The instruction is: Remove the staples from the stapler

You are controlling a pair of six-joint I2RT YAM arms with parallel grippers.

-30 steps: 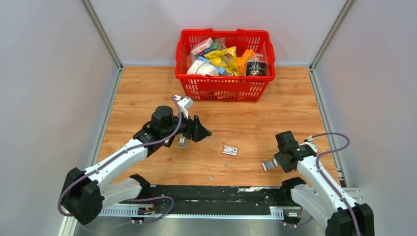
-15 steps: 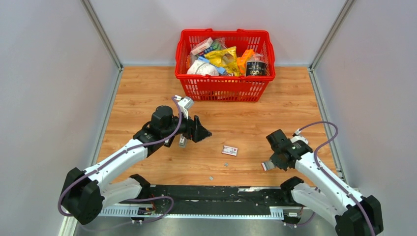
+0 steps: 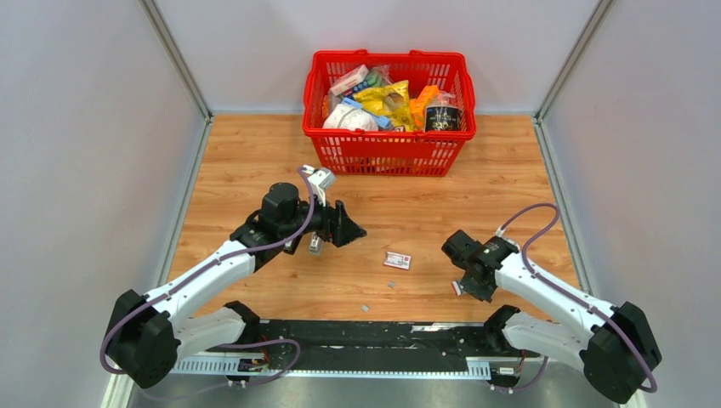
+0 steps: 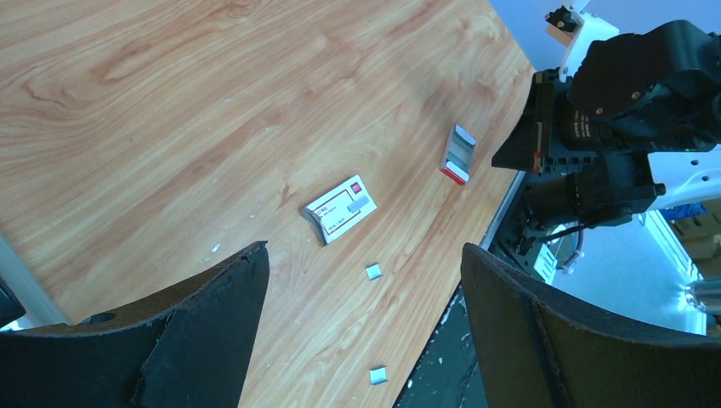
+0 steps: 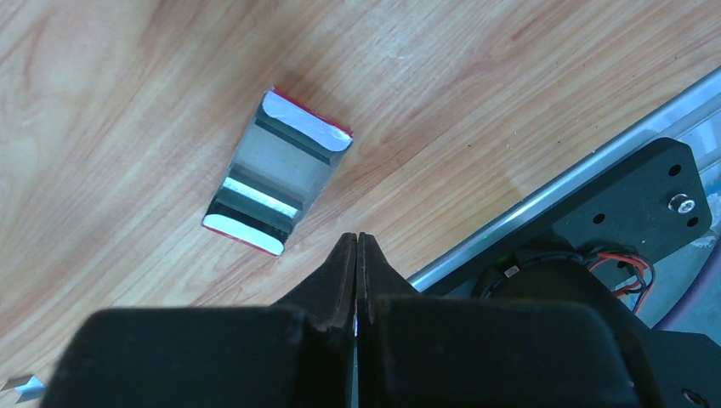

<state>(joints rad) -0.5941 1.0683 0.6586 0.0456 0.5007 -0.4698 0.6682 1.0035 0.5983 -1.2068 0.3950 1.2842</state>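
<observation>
The right gripper [image 5: 357, 245] has its fingers pressed together with nothing between them. Its tips are just beside a small silver-and-red stapler [image 5: 276, 174], which lies flat on the wooden table [image 5: 127, 102] near the front edge. The left gripper [image 4: 361, 340] hangs with its jaws spread wide and empty above a white-and-red box [image 4: 338, 210]. The staples [image 4: 372, 271] are tiny silvery bits lying loose on the wood between that box and the near edge. A red basket [image 3: 387, 155] full of groceries stands at the far side.
</observation>
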